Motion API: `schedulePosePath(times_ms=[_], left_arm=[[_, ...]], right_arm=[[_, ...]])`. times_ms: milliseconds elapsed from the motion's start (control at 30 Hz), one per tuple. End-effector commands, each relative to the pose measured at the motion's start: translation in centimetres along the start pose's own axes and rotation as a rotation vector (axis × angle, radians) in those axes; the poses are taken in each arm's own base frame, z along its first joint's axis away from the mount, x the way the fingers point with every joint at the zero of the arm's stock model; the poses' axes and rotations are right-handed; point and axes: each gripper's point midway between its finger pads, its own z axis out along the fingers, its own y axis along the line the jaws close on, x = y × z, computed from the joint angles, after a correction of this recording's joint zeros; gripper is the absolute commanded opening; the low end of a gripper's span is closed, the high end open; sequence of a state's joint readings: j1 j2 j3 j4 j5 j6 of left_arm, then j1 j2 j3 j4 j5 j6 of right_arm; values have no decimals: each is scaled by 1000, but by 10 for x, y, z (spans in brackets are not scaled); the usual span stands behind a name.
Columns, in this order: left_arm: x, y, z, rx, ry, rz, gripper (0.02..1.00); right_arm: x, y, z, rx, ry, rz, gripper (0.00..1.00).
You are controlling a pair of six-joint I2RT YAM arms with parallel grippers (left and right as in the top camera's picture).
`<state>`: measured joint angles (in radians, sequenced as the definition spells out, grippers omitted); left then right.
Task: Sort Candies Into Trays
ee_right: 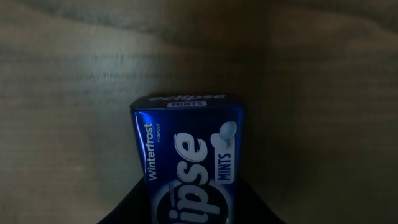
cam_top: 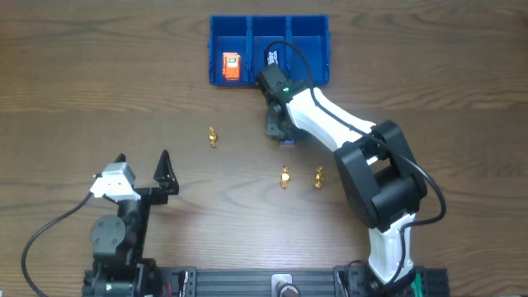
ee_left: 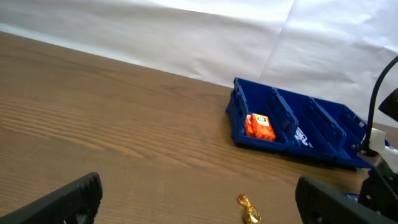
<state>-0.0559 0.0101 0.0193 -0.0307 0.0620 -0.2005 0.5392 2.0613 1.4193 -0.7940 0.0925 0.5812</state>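
Blue mint box [ee_right: 186, 168] was held clamped in the right gripper [cam_top: 282, 134], long axis pointed ahead, just short of the blue tray [cam_top: 212, 49], middle slot pretty much straight beyond.

An overhead view and a low left wrist view share the blue tray [cam_top: 269, 18].
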Motion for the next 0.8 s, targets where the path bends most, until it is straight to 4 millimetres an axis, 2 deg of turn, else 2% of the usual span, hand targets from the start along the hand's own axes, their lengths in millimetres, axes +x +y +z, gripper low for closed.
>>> schedulePosePath(times_ms=[33, 167, 200, 233, 300, 367, 433, 500, 633, 800], left_arm=[[16, 4, 1, -8, 50, 20, 998], [16, 4, 1, -8, 50, 20, 998], [16, 4, 1, -8, 50, 20, 998], [16, 4, 1, -8, 50, 20, 998], [16, 4, 1, -8, 50, 20, 998], [16, 4, 1, -8, 50, 20, 996], [16, 4, 1, -8, 50, 20, 998], [16, 4, 1, -8, 50, 20, 996], [16, 4, 1, -8, 50, 20, 996], [16, 4, 1, -8, 50, 20, 998]], right_arm=[[-57, 20, -101, -61, -198, 1, 237], [-106, 20, -166, -33, -333, -10, 237], [-116, 22, -175, -33, -357, -11, 237], [-134, 24, -188, -18, -409, 4, 237], [-158, 28, -193, -9, -471, 5, 237], [-174, 32, -187, -18, -497, 8, 240], [-190, 33, -165, -18, -503, 27, 240], [-198, 36, -143, -39, -485, 20, 240], [-205, 37, -111, -81, -441, 27, 240], [-204, 38, -79, -70, -400, 31, 244]])
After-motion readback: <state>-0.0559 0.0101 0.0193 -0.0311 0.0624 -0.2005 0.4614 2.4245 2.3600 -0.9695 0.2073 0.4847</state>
